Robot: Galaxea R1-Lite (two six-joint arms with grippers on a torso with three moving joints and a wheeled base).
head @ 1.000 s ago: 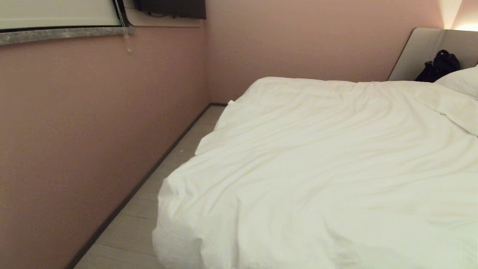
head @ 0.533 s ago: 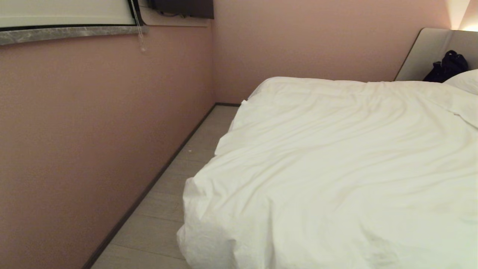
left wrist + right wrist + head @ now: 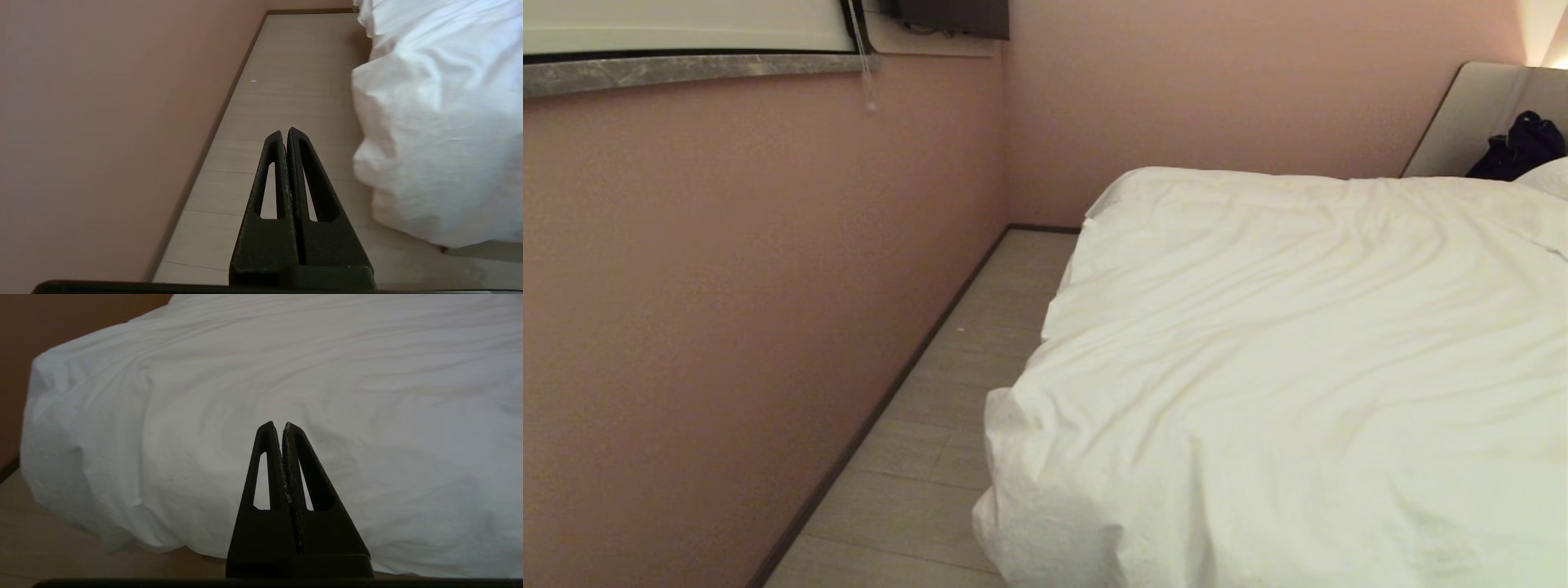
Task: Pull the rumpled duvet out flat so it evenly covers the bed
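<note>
The left end effector (image 3: 284,134) is closed on nothing, over bare floor (image 3: 286,94); the right end effector (image 3: 278,428) is closed and empty too, aimed at the duvet (image 3: 261,375). Soft, puffy and probably light but bulky, it should bunch when tugged, so pinch the bulging corner at lower centre. White and creased, it fills the right of the head view, draped over the bed (image 3: 1470,122)
</note>
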